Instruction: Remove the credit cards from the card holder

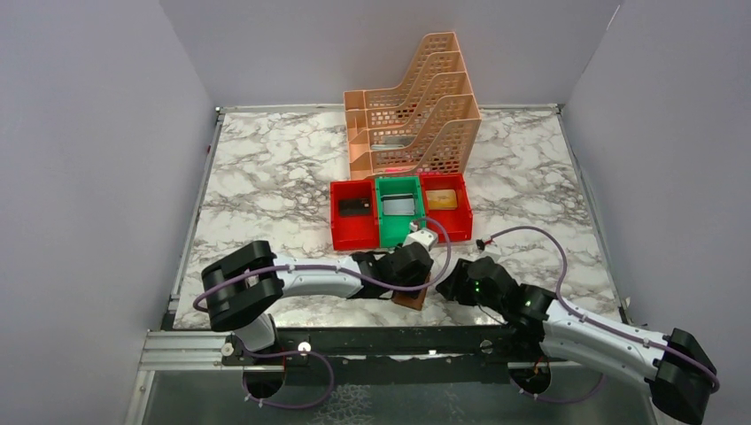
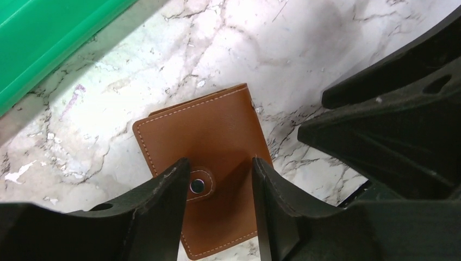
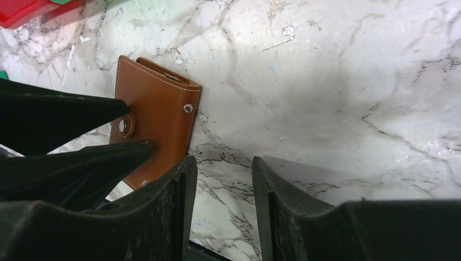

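The card holder (image 2: 206, 136) is a brown leather wallet lying folded on the marble near the table's front edge, with its snap tab (image 2: 198, 185) on top. It also shows in the top view (image 1: 413, 299) and the right wrist view (image 3: 163, 117). No card shows in it. My left gripper (image 2: 220, 168) is open right over it, with one finger at the snap tab. My right gripper (image 3: 220, 163) is open and empty just to the right of the holder, over bare marble. A grey-blue card (image 1: 398, 205) lies in the green bin (image 1: 384, 232).
Red bins flank the green one: the left one (image 1: 354, 235) holds a dark card (image 1: 354, 206), the right one (image 1: 460, 226) a gold card (image 1: 442, 198). An orange file rack (image 1: 416, 115) stands behind them. The table's front edge is just below the holder.
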Controlling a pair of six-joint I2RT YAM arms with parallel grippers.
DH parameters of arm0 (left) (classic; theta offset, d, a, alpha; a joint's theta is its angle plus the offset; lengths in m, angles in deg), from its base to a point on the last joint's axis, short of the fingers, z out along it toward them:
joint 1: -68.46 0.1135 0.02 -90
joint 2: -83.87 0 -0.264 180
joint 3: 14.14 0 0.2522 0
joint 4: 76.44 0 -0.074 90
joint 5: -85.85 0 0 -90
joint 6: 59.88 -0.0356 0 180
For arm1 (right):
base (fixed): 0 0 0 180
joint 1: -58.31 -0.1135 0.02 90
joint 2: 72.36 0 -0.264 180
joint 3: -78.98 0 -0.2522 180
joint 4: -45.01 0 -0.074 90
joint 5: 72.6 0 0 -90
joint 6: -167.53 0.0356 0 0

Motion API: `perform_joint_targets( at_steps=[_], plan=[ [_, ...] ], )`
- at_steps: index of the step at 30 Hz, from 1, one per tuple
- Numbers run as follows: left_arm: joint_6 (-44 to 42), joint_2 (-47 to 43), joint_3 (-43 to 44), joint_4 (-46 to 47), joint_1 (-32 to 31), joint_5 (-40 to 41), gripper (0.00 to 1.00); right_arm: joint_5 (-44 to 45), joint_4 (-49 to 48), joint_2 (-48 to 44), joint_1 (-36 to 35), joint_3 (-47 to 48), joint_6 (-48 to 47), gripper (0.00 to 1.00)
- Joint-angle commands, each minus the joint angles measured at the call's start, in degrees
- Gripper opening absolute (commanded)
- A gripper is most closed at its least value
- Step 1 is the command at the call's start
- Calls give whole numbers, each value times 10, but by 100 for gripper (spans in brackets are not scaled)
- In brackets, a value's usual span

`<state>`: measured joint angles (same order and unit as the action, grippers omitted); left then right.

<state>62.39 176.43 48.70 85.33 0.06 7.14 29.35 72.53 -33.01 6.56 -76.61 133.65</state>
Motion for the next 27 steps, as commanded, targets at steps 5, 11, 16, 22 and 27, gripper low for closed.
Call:
perform_joint_targets(
  at_steps=[5, 11, 16, 22, 27],
  plan=[
    [-13, 14, 49, -139, -36, 82, 54, 23, 13, -6, -2, -8, 7, 47],
    [-16, 13, 68, -192, -44, 100, 60, -2, -13, 6, -3, -17, 9, 47],
    [-11, 22, 72, -208, -44, 110, 60, -14, -42, 16, -3, -25, 12, 47],
    [-11, 81, 95, -207, -49, 115, 52, -32, -58, 29, -2, -16, 13, 47],
    [-9, 95, 95, -209, -53, 124, 42, -60, -128, 50, -2, -24, 37, 48]
  ],
)
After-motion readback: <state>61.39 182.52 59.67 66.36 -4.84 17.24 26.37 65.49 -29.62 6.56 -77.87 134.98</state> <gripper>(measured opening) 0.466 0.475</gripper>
